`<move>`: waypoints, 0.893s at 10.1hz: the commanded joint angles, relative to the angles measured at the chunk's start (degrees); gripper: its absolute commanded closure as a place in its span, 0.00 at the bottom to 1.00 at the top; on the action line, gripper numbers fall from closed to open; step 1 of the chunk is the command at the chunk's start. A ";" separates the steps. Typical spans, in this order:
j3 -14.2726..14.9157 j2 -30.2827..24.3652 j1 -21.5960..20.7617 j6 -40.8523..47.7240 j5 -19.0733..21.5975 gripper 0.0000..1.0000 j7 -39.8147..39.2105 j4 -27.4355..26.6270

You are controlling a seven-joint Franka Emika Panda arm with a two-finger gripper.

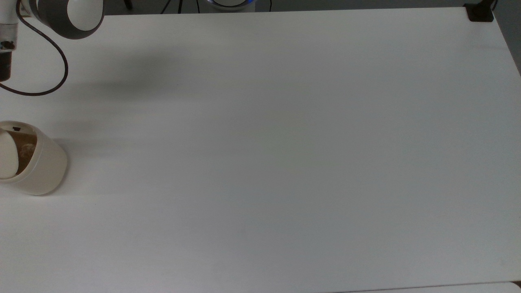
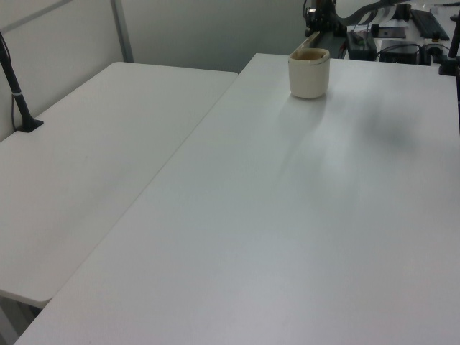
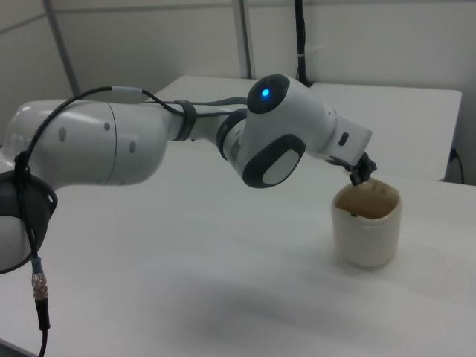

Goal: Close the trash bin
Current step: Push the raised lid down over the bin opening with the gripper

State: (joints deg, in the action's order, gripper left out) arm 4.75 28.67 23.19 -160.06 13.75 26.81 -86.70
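Trash bin (image 1: pixel 40 169) is what is sitting at the far left edge of the surface (image 1: pixel 285 154) in the top view, a small cream-white cylinder standing upright. Its flat lid (image 1: pixel 7 155) is tilting partway over the opening, leaving a tan strip of the inside (image 1: pixel 25 151) showing, with a small black mark (image 1: pixel 16 129) lying at the rim. In the left view the bin (image 2: pixel 309 68) is standing near the far end of the surface, its lid (image 2: pixel 310 42) slanting up from the rim. In the right view the bin (image 3: pixel 366 227) is resting at the right view's right, and the white arm (image 3: pixel 186 141) is reaching across toward it, its dark tip (image 3: pixel 361 171) hanging just above the bin's rim. Whether the fingers are spread or pressed together I cannot tell. A black cable (image 1: pixel 53 53) is looping down beside the arm's joint (image 1: pixel 69 16) in the top view.
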 commanded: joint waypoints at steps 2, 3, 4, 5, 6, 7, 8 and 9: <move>-0.18 -3.79 0.89 3.00 0.84 1.00 -7.63 -6.54; -0.35 -4.14 1.07 3.26 0.75 1.00 -8.34 -6.99; -0.44 -4.15 1.16 5.09 0.67 1.00 -9.40 -7.00; -0.44 -4.06 1.16 6.41 0.67 1.00 -11.15 -7.17; -0.53 -4.15 1.25 6.42 0.58 1.00 -11.42 -7.61; -0.53 -4.06 1.25 6.42 0.32 1.00 -11.43 -7.79; -0.53 -3.97 1.16 6.42 0.23 1.00 -11.60 -8.22; -0.53 -3.97 1.16 6.42 0.23 1.00 -12.65 -8.66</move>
State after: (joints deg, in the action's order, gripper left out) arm 4.73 27.33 23.92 -155.11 13.75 16.94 -91.88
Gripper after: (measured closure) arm 0.991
